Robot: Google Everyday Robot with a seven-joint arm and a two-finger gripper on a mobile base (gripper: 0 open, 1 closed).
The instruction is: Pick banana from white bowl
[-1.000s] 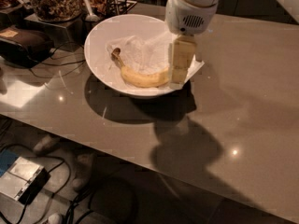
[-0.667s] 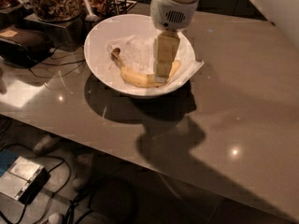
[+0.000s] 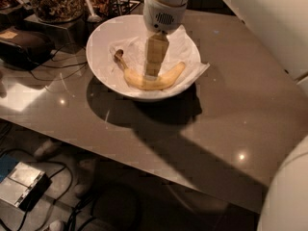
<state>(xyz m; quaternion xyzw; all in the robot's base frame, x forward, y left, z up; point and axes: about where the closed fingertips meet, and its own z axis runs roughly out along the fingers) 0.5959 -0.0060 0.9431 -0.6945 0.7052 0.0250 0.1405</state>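
Note:
The banana (image 3: 169, 76) lies curved in the front of the white bowl (image 3: 98, 64), its dark stem end at the left, on crumpled white paper (image 3: 190, 49). The bowl stands on the grey-brown table (image 3: 231, 114) at the back left. My gripper (image 3: 153, 73) hangs from the white wrist (image 3: 163, 8) straight down into the bowl. Its tip is at the banana's middle and covers that part of it. I cannot tell whether it touches the banana.
A glass jar of nuts (image 3: 53, 1), a spoon (image 3: 91, 8) and a black device (image 3: 21, 44) with cables stand left of and behind the bowl. My white arm (image 3: 262, 28) and base (image 3: 286, 196) fill the right side. A box (image 3: 21, 186) lies on the floor.
The gripper has moved left, from the bowl's right rim and the banana's right end to over the banana's middle. The banana and bowl have not shifted.

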